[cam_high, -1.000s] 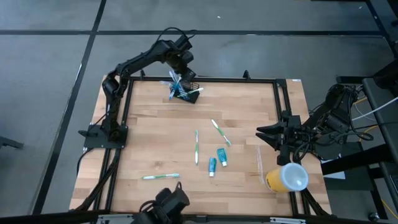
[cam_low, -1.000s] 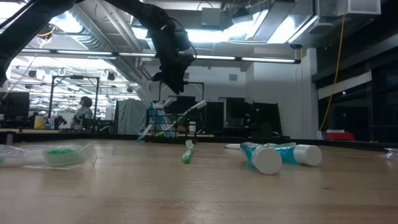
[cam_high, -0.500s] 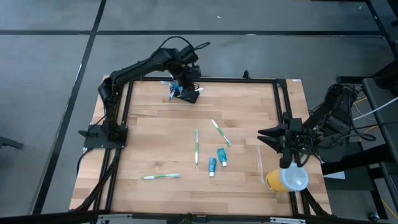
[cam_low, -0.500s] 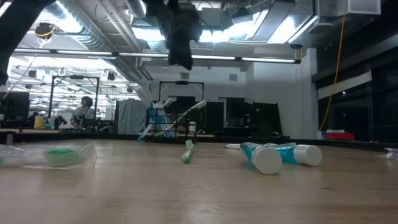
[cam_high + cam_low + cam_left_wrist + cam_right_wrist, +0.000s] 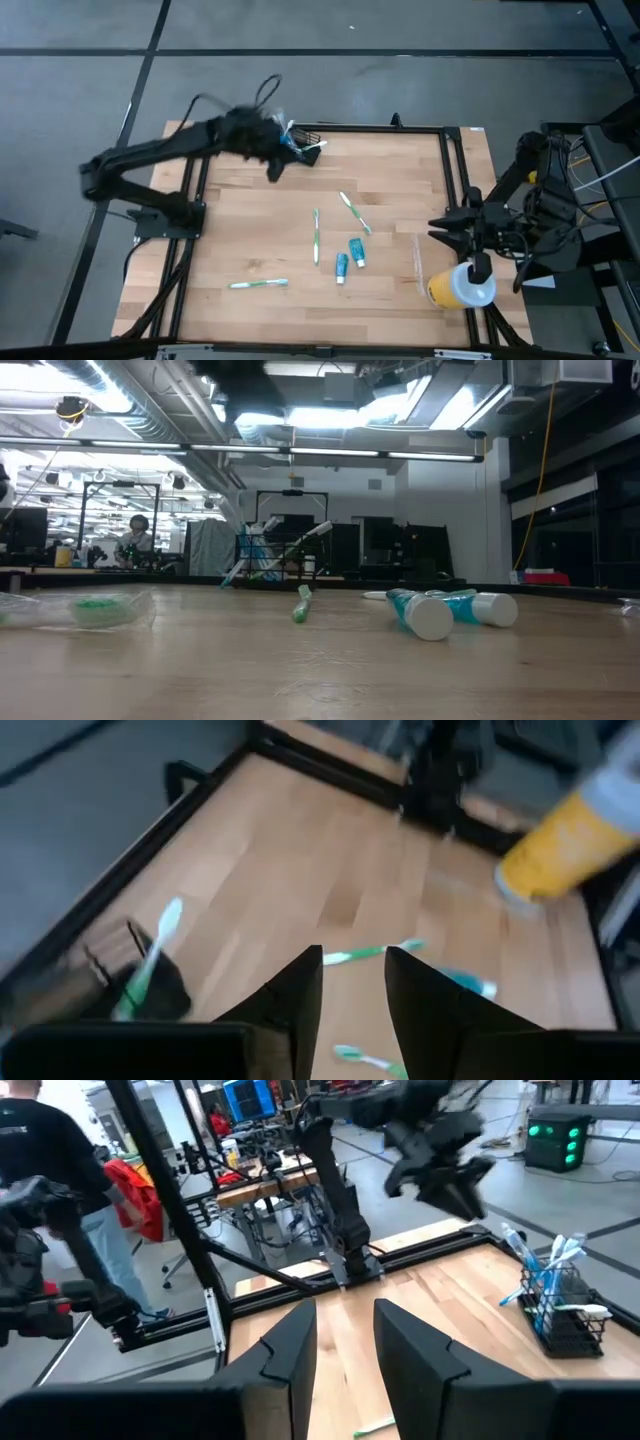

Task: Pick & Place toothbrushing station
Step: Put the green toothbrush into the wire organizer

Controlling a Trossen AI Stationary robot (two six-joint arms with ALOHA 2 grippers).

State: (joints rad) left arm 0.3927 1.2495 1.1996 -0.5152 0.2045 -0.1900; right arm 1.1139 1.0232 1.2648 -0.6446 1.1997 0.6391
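The toothbrushing station [image 5: 306, 146], a small black wire-mesh holder with several toothbrushes leaning out of it, stands on its base at the table's far edge. It also shows in the low view [image 5: 272, 556], the left wrist view [image 5: 140, 985] and the right wrist view [image 5: 560, 1315]. My left gripper [image 5: 272, 168] hovers, blurred, just left of the holder and a little nearer. It is open and empty, with a gap between its fingers in the left wrist view [image 5: 352, 982]. My right gripper [image 5: 437, 225] is open and empty at the table's right side.
Three loose toothbrushes [image 5: 316, 235] [image 5: 354, 213] [image 5: 259, 284] and two toothpaste tubes [image 5: 341, 267] [image 5: 357, 252] lie mid-table. A yellow cup with a white lid [image 5: 460, 285] lies at the near right. A clear packet [image 5: 100, 608] lies near the low camera. A person stands beyond the table [image 5: 40, 1140].
My left gripper has risen from above the holder, to the top of the low view, and swung toward the table's near side. The holder has stayed in place. My right gripper has drawn back a little toward the table's right edge.
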